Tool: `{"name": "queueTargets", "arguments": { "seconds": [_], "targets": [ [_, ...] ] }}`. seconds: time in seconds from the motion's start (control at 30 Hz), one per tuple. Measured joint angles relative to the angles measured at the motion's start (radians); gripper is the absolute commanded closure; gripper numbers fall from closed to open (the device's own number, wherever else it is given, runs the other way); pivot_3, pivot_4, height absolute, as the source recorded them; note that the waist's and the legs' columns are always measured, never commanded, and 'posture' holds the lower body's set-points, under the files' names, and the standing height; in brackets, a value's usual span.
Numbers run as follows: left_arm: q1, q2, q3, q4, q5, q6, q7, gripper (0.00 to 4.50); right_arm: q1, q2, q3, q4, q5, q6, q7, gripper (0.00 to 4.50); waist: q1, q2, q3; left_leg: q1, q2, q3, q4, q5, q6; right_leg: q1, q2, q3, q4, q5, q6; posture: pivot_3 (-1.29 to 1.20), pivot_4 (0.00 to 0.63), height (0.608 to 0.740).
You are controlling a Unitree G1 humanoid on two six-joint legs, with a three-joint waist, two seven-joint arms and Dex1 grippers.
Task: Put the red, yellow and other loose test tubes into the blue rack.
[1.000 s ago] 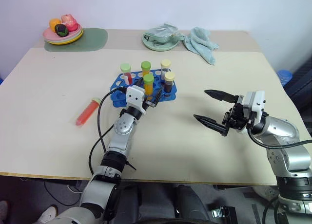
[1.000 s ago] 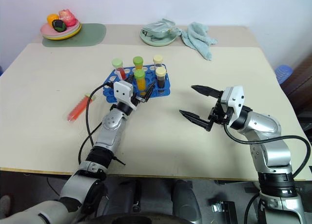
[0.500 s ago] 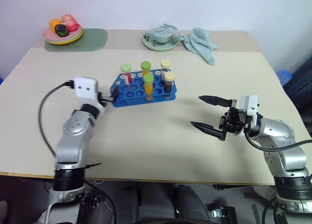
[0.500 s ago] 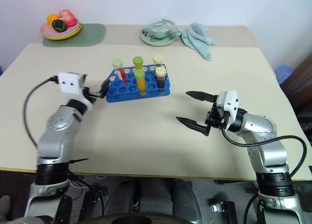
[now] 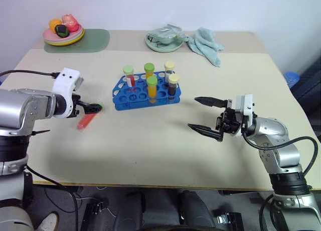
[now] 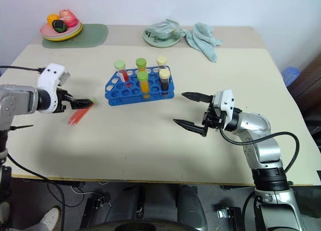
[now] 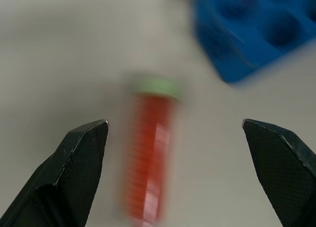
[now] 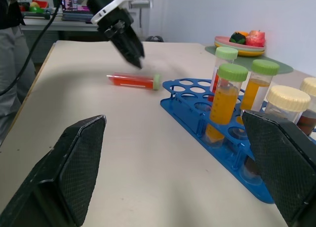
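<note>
Jaws spread wide and empty, the left gripper [image 7: 173, 133] hangs over a red test tube [image 5: 86, 120] lying flat on the worktop [image 5: 150, 140], just beside the near left corner of the blue rack [image 5: 146, 93] and apart from it. From the head cameras the tube's long axis runs on a diagonal, its green cap [image 6: 92, 99] toward the rack and its closed end toward the table's near left edge; the wrist camera shows the tube framed between the two black fingers [image 7: 81, 153], its cap nearest the rack's corner and its length running roughly in line with the fingers' reach. By this showing the step in hand is the approach to the last loose tube, with the pick not yet made: the fingers stand clear of the tube and nothing is held. The next move seems to call for a descent until the fingers straddle the barrel across its width, a closing grip, then a lift and a turn to stand the tube upright, cap up, over a free hole in the rack. Five capped tubes [image 5: 152, 88] stand upright there, leaving several holes open. The right gripper [image 5: 204, 115], likewise parted and holding nothing, hovers level over the worktop to the right of the rack, pointing toward it.
</note>
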Motion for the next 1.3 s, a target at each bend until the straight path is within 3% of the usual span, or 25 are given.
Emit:
{"name": "queueTargets", "arguments": {
  "seconds": [0.1,0.27,0.7,0.8,0.93,1.17,1.3],
  "targets": [
    [-0.023,0.058,-0.111,0.062,0.016,-0.031,-0.097,0.06,0.002,0.001,-0.001,0.000,-0.001,-0.006,-0.001,0.00,0.000,0.000,0.000,0.000,0.000,0.000,0.000,0.000,0.000,0.000,0.000,0.000,0.001,0.000,0.000,0.00,0.150,0.740],
    [-0.092,0.049,-0.267,0.209,0.110,-0.101,-0.152,0.06,0.017,0.006,0.000,-0.001,-0.001,-0.010,-0.013,0.00,0.007,0.000,0.000,-0.001,0.000,0.000,0.001,0.000,0.000,0.000,0.000,0.000,0.000,0.000,0.000,0.00,0.150,0.740],
    [-0.252,-0.068,-0.401,0.453,0.262,-0.147,-0.233,0.06,0.050,0.007,-0.004,-0.031,-0.001,-0.010,-0.044,0.00,0.003,0.000,0.000,-0.001,0.000,0.000,0.001,0.000,0.000,-0.001,0.001,0.000,0.001,0.000,0.000,0.00,0.150,0.740],
    [-0.268,-0.088,-0.412,0.500,0.295,-0.162,-0.242,0.94,0.051,0.007,-0.004,-0.031,-0.001,-0.010,-0.049,0.00,0.003,0.000,0.000,-0.001,0.000,0.000,0.001,0.000,0.000,-0.001,0.001,0.000,0.001,0.000,0.000,0.00,0.150,0.740],
    [-0.278,-0.101,-0.417,0.529,0.331,-0.182,-0.248,2.87,0.054,0.007,-0.004,-0.033,-0.001,-0.009,-0.055,0.00,0.003,0.000,0.000,-0.001,0.000,0.000,0.001,0.000,0.000,-0.001,0.001,0.000,0.001,0.000,0.000,0.00,0.150,0.740],
    [-0.266,-0.115,-0.365,0.514,0.338,-0.171,-0.232,2.87,0.058,0.007,-0.004,-0.034,-0.001,-0.009,-0.059,0.00,0.004,0.000,0.000,-0.002,0.000,0.000,0.001,0.000,0.000,-0.001,0.000,0.000,0.001,0.000,0.000,0.00,0.150,0.740],
    [-0.179,-0.091,-0.276,0.370,0.317,-0.121,-0.207,2.87,0.058,0.007,-0.003,-0.036,-0.001,-0.009,-0.059,0.00,-0.002,0.000,0.000,-0.002,0.001,0.000,0.001,0.000,0.000,-0.002,0.000,0.001,0.002,0.000,0.000,0.00,0.150,0.740]
  ]
}}
